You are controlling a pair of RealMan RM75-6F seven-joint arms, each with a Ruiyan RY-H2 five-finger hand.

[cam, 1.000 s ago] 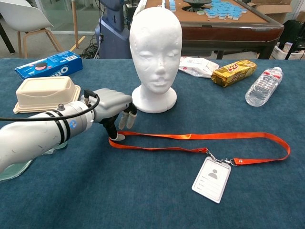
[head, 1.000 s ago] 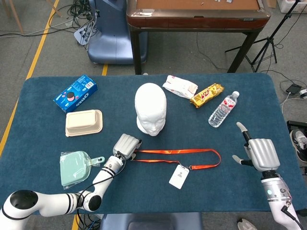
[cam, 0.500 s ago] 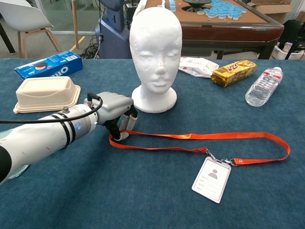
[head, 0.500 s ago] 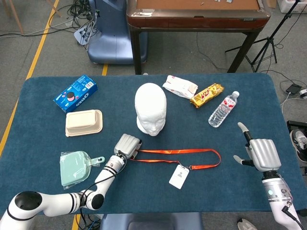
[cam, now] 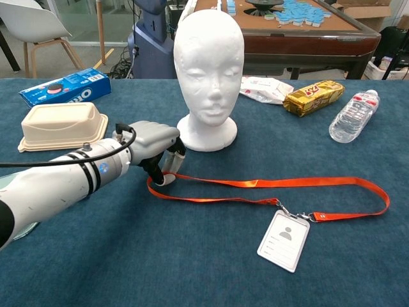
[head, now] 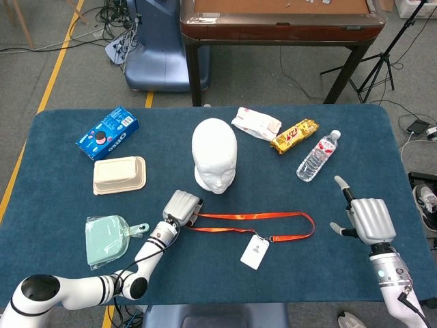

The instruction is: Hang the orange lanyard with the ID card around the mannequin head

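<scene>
The orange lanyard (head: 252, 217) (cam: 275, 182) lies flat on the blue table in front of the white mannequin head (head: 214, 162) (cam: 209, 70), which stands upright. Its ID card (head: 254, 253) (cam: 284, 240) rests just below the strap. My left hand (head: 181, 205) (cam: 153, 144) is at the strap's left end, fingers curled in and pinching the loop there. My right hand (head: 365, 219) hovers by the table's right edge with fingers spread and nothing in it, well clear of the lanyard; the chest view does not show it.
A blue cookie box (head: 107, 132) and a beige lidded container (head: 119, 175) sit at the left, a pale green dustpan (head: 106, 239) nearer me. To the right of the head lie a white packet (head: 256, 123), a yellow snack bar (head: 294, 135) and a water bottle (head: 318, 155).
My left hand's fingers went from pointing down at the strap to curling around its left end, nudging that end slightly. The right hand barely shifted.
</scene>
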